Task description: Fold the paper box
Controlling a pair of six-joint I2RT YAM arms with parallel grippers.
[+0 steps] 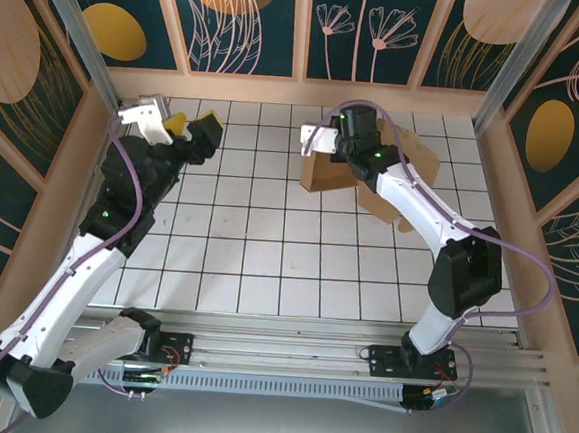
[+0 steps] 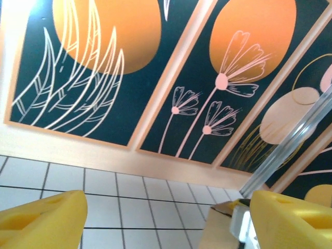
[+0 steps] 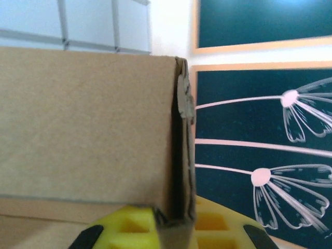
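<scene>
The paper box [image 1: 323,175] is brown cardboard, partly folded, at the back right of the white grid table [image 1: 247,243]; more of its flaps spread to the right under the arm. My right gripper [image 1: 331,152] is shut on it. In the right wrist view a doubled wall edge of the paper box [image 3: 179,155] is pinched between the yellow fingers [image 3: 127,228], with a wide panel to the left. My left gripper [image 1: 193,129] hangs open at the back left, well apart from the box. Its yellow fingertips [image 2: 44,218] stand wide with only table between them, and a corner of the paper box [image 2: 220,231] shows ahead.
Patterned wall panels [image 1: 255,18] close in the back and both sides, with metal posts [image 1: 69,19] in the corners. A mounting rail [image 1: 278,356] runs along the near edge. Bare grid table lies between the two arms.
</scene>
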